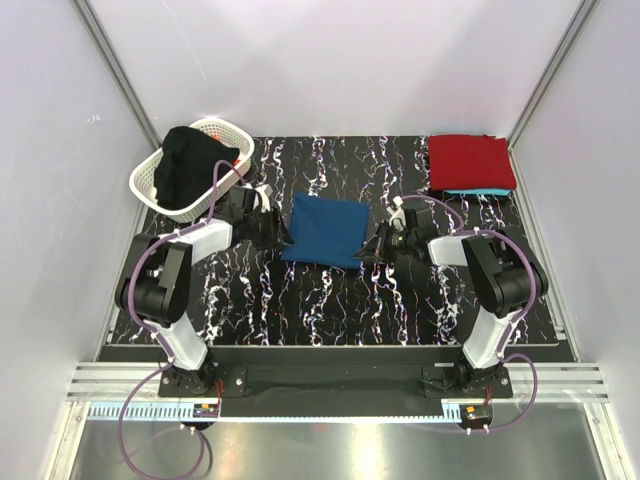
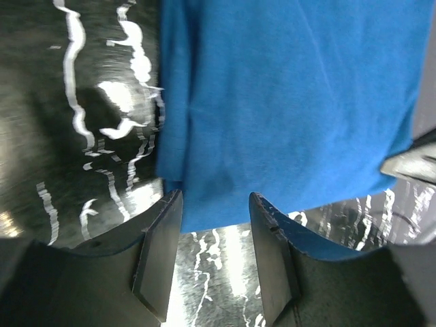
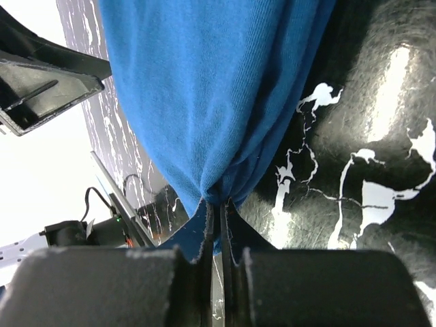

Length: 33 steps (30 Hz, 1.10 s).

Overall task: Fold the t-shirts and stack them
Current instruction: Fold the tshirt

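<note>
Looking down, we see both arms bent low toward the middle of the table (image 1: 300,300), the right gripper (image 3: 216,208) pinching the bunched right corner of the blue t-shirt (image 1: 325,230), the left gripper (image 2: 214,204) spread open at its left edge, both wrist views cropping the cloth.

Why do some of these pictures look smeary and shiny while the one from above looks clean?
Top view: even light, sharp. Left wrist view: the marbled table is smeared at left, with glare by the left gripper. Right wrist view: the blue shirt shows crisp weave, glare on the table, background washed out white.
</note>
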{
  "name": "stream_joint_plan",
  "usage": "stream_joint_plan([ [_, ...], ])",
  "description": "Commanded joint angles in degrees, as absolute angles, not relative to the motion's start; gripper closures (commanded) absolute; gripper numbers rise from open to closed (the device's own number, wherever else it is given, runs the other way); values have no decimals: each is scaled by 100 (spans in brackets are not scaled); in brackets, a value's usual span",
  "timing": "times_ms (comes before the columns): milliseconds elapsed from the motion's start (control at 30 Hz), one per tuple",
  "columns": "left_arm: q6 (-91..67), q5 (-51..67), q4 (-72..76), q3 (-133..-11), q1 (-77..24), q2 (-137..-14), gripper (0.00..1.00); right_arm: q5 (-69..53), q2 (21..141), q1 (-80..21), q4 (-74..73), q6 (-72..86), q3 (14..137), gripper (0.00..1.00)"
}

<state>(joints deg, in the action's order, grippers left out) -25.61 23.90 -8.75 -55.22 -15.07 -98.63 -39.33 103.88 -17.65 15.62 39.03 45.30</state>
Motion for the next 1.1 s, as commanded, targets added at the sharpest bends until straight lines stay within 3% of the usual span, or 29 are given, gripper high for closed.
stream_joint_plan([
  [0,-2399,1916,-879,-5493,-1547,-9510,50,-3779,10029,-1863,1881,4017,4439,96],
  [467,-2364,1898,-826,-5502,-1626,-9729,49,-3771,10046,-1872,1995,4043,4298,93],
  [667,-2382,2065,-730,-5546,-1635,-9949,61,-3744,10028,-1872,2004,4034,4236,90],
  [900,-2417,2206,-598,-5458,-1635,-9914,60,-3727,10134,-1872,2100,4104,4271,88],
  [1000,-2452,2364,-519,-5475,-1635,-9967,72,-3718,10186,-1872,2144,4105,4271,88],
  [1033,-2487,2486,-519,-5484,-1626,-10010,86,-3709,10195,-1872,2145,4104,4271,88],
  [1067,-2513,2539,-510,-5484,-1626,-10002,93,-3700,10187,-1872,2145,4113,4263,89],
])
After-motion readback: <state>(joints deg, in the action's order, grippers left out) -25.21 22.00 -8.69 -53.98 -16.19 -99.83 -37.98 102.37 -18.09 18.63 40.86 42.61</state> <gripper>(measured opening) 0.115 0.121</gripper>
